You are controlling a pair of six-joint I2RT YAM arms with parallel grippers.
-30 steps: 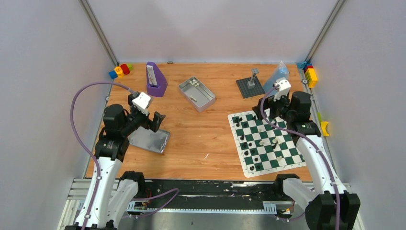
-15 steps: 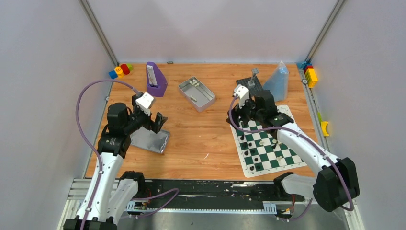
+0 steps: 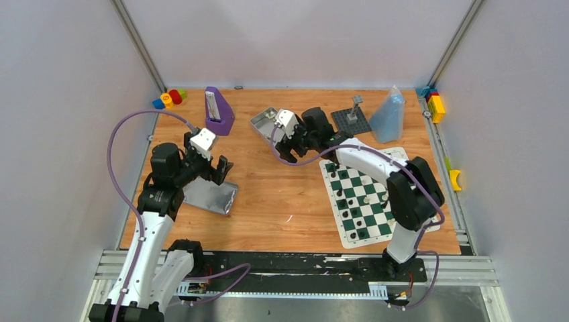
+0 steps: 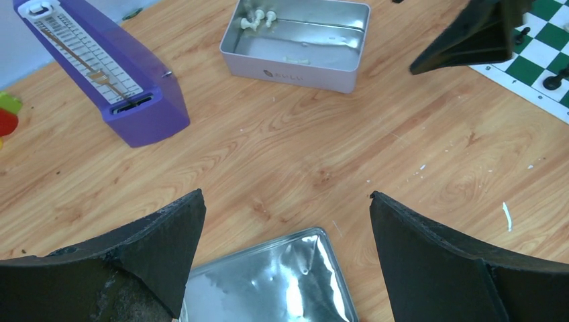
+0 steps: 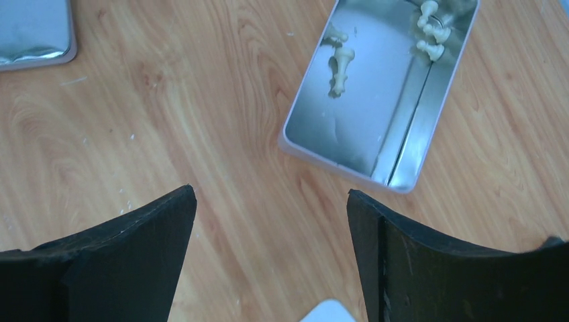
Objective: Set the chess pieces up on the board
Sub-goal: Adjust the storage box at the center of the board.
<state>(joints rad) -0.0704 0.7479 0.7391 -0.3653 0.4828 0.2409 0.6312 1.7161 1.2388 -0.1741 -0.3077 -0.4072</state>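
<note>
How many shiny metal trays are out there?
2. A deep tin holding white chess pieces sits at the back middle. A flat tray lies further left, nearer the front. I see no others.

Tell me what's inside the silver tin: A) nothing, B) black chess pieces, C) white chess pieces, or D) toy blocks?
C: the right wrist view shows a few white pieces lying in the open tin.

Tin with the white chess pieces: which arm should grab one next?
Right. The right gripper, open, hangs beside the tin, white pieces in view; the left gripper, open, sits farther off above the lid.
</note>
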